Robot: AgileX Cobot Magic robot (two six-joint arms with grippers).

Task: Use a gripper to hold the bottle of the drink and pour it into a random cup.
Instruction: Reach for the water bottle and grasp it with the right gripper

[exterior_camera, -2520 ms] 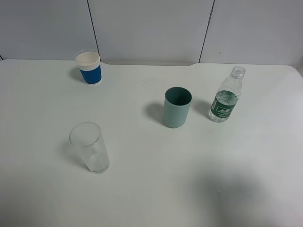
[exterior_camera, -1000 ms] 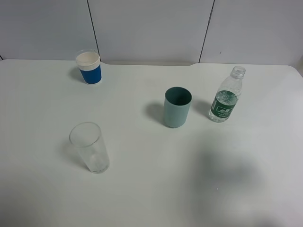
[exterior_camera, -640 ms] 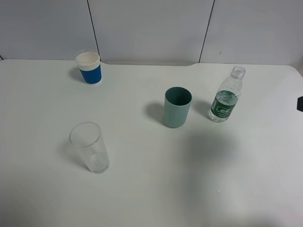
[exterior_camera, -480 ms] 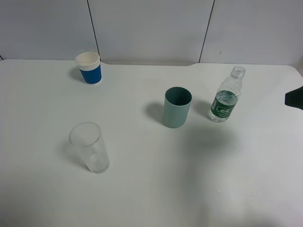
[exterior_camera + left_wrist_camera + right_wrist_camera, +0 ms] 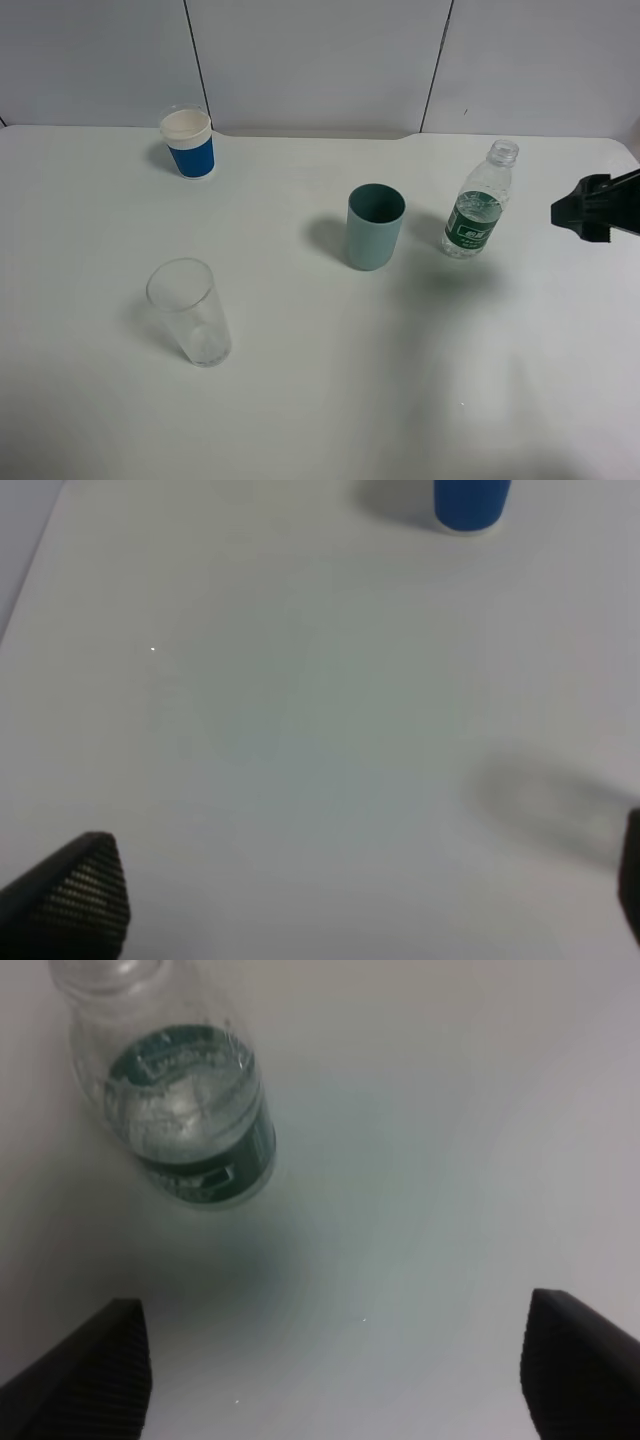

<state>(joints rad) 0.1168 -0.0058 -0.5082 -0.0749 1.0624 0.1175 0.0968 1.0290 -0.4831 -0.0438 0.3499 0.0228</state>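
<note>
Clear ribbed plastic with a dark green label, the bottle (image 5: 478, 205) stands upright and capless on the white bench (image 5: 300, 400), near the teal cup (image 5: 375, 227) but not touching it. The right tool (image 5: 582, 210) hangs beside the bottle, apart from it, with its jaws spread wide and nothing between them. The left tool (image 5: 350, 900) is likewise released and empty, over bare bench well away from the bottle. A glass tumbler (image 5: 190, 312) and a blue-banded paper cup (image 5: 188, 142) stand far off across the bench. The grasp is not yet made, and the risks lie in the approach. In the right wrist view the bottle sits off toward one finger rather than midway between the two, so that finger would likely strike first and push or tip it. With no cap, any topple spills the drink across the bench. The thin wall looks soft; a hard squeeze could drive water up out of the neck. The teal cup is close enough that a shoved bottle might knock it.
</note>
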